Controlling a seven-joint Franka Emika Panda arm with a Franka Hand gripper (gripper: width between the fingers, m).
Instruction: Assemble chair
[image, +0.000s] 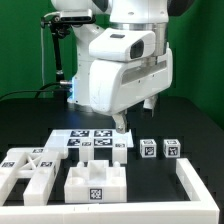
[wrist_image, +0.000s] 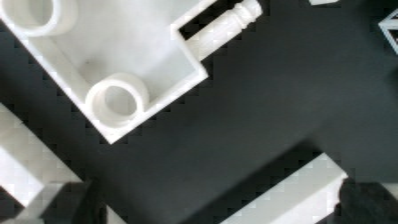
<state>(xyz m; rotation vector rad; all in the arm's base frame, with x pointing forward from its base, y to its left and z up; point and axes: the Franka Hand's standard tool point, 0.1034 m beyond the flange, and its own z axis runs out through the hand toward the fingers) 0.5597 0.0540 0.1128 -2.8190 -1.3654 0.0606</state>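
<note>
Evidently the open, empty gripper (image: 122, 125) is hovering over the black table; grasping a chair block (image: 95, 181) near it is likely coming next.

Exterior view: the arm's upper part runs out of the picture. The tool (image: 137, 117) covers part of the marker board's (image: 88, 141) far edge. The cross-ribbed chair piece (image: 28, 168) at the exterior view's near left and the white rail (image: 196, 182) at its near right are cut by the edges. Wrist view: the ringed white piece (wrist_image: 111, 75) is blurred and cropped.
</note>
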